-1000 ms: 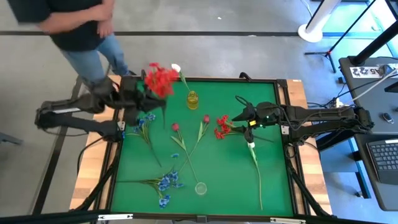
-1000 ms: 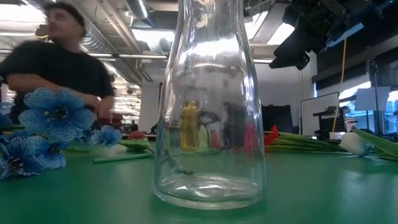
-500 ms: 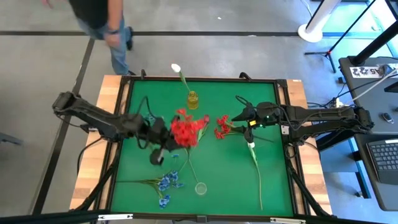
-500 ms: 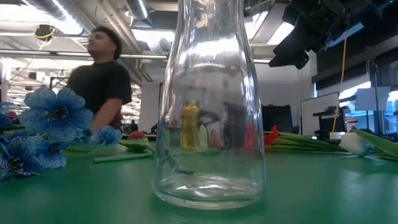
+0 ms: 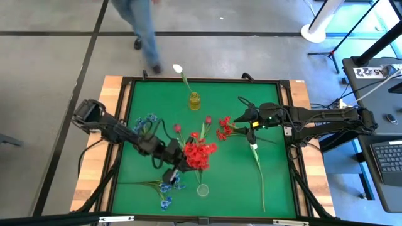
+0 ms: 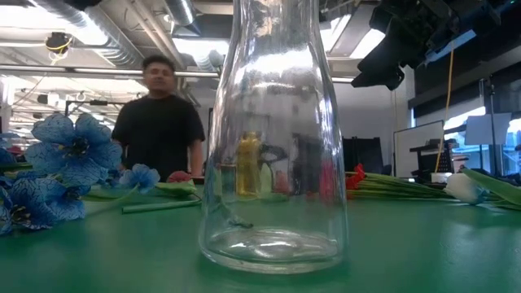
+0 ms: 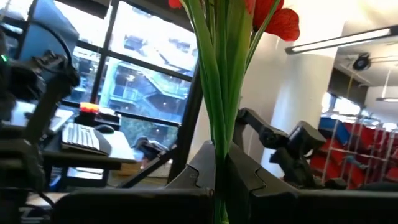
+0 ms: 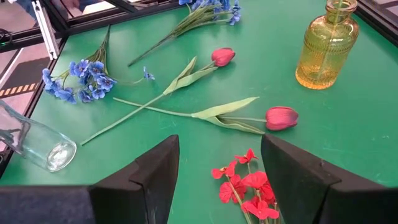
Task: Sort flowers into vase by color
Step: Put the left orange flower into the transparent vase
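Observation:
My left gripper (image 5: 181,159) is over the table's middle, shut on a red flower cluster (image 5: 200,156) with green stems, just beyond the clear glass vase (image 5: 202,189) that stands near the front edge. My right gripper (image 8: 217,177) hovers open, with another red cluster (image 8: 245,186) lying on the mat below it. Two red buds (image 5: 177,128) (image 5: 208,119) lie mid-table. Blue clusters (image 5: 147,122) (image 5: 168,185) lie at the left. A white bud (image 5: 253,145) lies at the right. Another white flower (image 5: 178,69) stands at the far edge in the yellow vase (image 5: 195,100). My left gripper pinches the bundle of green stems (image 7: 217,146) between its two fingers (image 7: 249,177), below the red blooms (image 7: 273,15). It comes from the table's left, pointing toward the right. The cluster is lifted clear of the mat, its blooms beyond the fingertips.
A person (image 6: 159,122) stands beyond the table's far edge. A raised black frame (image 5: 207,80) rims the green mat. Bare mat lies between the clear vase and the white bud's long stem (image 5: 259,179).
My left gripper, shut on the red cluster throughout, has swung from the table's far left corner toward the middle and the near edge, sinking as it went. The cluster now hangs close to the clear vase. The person has walked along the far side.

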Controlling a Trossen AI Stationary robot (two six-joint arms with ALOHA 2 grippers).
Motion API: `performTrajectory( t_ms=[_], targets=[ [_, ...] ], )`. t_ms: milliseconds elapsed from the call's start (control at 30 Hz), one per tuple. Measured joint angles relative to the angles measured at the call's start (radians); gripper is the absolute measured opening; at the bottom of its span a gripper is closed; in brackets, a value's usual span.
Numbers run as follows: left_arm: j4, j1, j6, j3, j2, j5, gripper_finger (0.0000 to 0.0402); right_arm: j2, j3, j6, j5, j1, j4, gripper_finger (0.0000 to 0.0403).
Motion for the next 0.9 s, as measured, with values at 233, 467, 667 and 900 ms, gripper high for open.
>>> performTrajectory(
  t_ms=[233, 467, 667, 900],
  targets=[
    [0.049, -0.029, 0.005, 0.0, 0.036, 0.001, 0.0004, 0.0, 0.0, 0.0, 0.0, 0.0, 0.0, 0.0225],
    [0.021, -0.047, 0.069, 0.0, 0.036, -0.001, 0.0004, 0.0, 0.0, 0.0, 0.0, 0.0, 0.0, 0.0225],
    [0.004, -0.046, 0.124, 0.0, 0.036, -0.042, 0.0004, 0.0, 0.0, 0.0, 0.0, 0.0, 0.0, 0.0225],
    [0.004, -0.039, 0.119, 0.0, 0.079, -0.056, 0.0004, 0.0, 0.0, 0.0, 0.0, 0.0, 0.0, 0.0225]
  ],
)
